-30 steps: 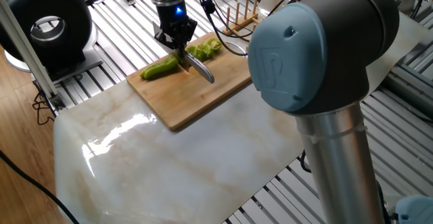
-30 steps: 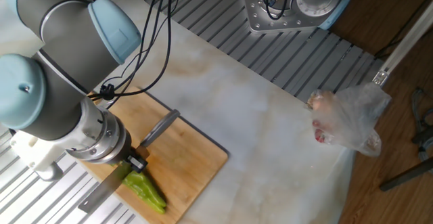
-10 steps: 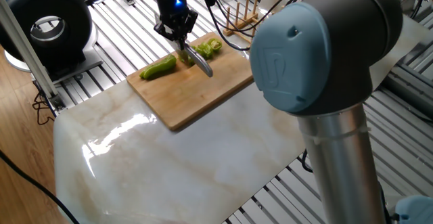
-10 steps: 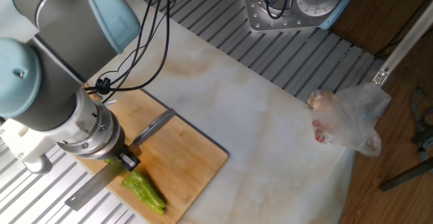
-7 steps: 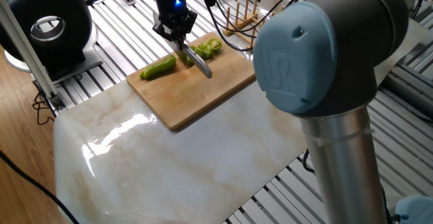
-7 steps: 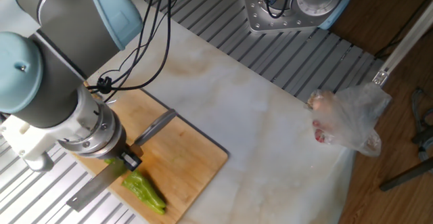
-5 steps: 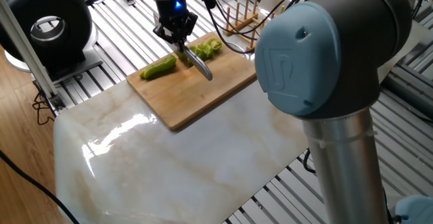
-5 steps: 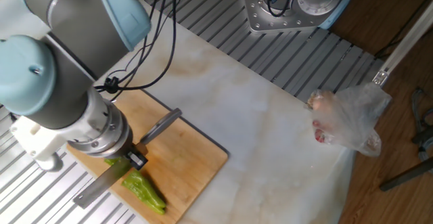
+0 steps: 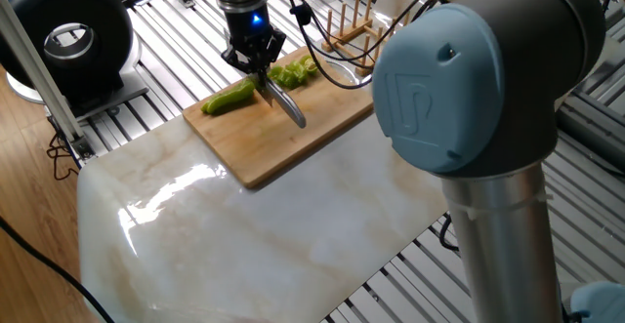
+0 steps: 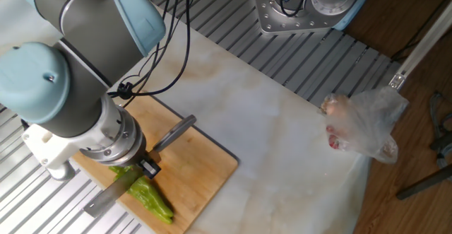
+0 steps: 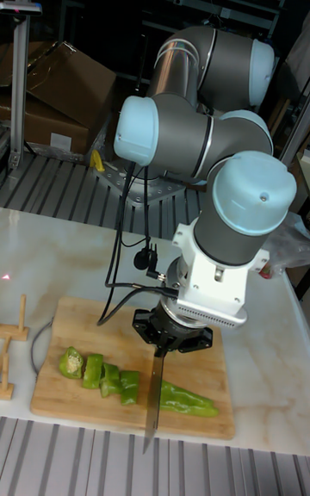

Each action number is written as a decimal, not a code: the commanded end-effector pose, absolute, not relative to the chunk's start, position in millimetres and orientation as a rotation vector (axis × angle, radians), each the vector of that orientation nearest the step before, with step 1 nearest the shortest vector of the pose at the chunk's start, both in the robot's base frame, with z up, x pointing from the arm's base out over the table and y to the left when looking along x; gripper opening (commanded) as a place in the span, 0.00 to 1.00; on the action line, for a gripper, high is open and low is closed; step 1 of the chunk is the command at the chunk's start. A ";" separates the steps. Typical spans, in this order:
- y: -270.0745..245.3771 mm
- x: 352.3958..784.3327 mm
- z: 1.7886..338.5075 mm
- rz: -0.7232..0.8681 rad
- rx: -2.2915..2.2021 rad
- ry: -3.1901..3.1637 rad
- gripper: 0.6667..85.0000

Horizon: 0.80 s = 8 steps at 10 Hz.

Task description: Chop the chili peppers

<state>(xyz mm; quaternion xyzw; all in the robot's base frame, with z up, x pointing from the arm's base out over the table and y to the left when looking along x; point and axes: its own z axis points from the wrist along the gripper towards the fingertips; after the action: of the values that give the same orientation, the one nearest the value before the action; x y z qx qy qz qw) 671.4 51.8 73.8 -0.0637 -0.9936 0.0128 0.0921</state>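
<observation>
The black two-finger gripper [image 11: 160,348], clamped on the steel knife [image 11: 151,401], stands over the light, soft, wrinkled green chili pepper [image 11: 188,398] (probably roll-prone) lying on the wooden cutting board [image 11: 77,393] beside its cut slices [image 11: 102,374], so press straight down.

We find no legible text, number or brand name in any view. The only mark is an embossed logo on the blue joint cap [image 9: 441,87] of the arm; its characters cannot be read.
</observation>
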 end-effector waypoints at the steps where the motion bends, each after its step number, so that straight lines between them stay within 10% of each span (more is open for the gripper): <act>1: 52.5 666.8 68.9 0.017 -0.193 -2.945 0.01; 8: 57.4 676.8 65.7 -0.035 -0.167 -2.985 0.17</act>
<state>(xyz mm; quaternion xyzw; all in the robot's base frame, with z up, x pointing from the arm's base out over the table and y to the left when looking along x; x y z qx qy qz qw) 673.7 53.2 65.7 -0.0569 -0.9951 0.0006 0.0814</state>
